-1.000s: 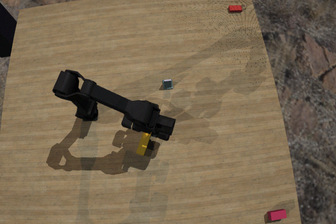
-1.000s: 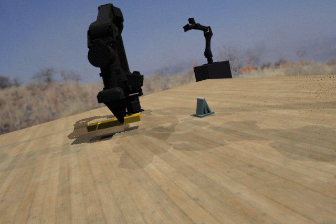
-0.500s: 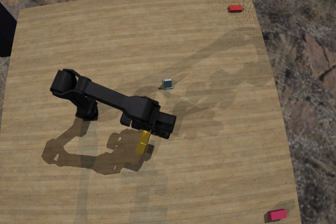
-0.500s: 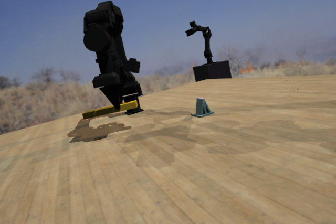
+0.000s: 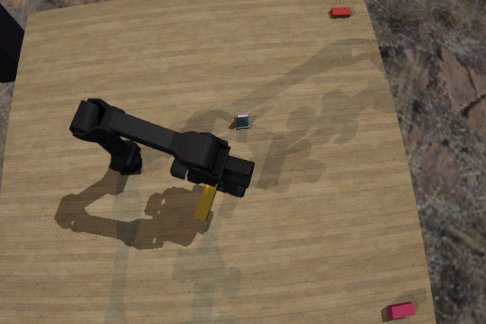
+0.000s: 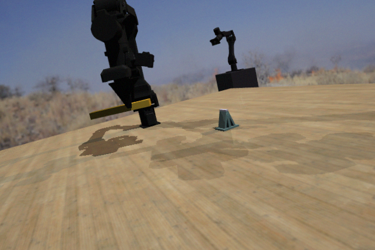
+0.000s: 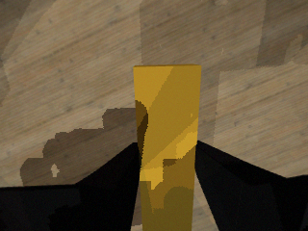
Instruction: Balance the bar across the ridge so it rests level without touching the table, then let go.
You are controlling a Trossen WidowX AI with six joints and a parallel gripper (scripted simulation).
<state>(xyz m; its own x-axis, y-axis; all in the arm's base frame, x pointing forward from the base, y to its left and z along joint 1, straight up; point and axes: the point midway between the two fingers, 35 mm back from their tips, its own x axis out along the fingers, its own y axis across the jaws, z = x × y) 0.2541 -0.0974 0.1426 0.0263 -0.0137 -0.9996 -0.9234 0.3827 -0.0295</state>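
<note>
A long yellow bar (image 5: 204, 204) (image 6: 112, 111) (image 7: 168, 106) hangs in the air above the table. My gripper (image 6: 130, 106) (image 7: 166, 148) is shut on it, with one finger on each long side. In the exterior view the bar clears the table and slopes a little with the tilted picture. In the top view the arm hides part of the bar and the fingertips. The ridge, a small grey-green stand (image 5: 242, 121) (image 6: 224, 120) with a narrow pale top, stands upright on the table, apart from the bar. The wrist view does not show it.
The wooden table (image 5: 118, 45) (image 6: 181, 211) bears a red block (image 5: 340, 12) near its far right corner and a pink block (image 5: 400, 309) near its lower right edge. A second black arm (image 6: 231, 47) stands on a dark box (image 6: 237, 79) beyond the table.
</note>
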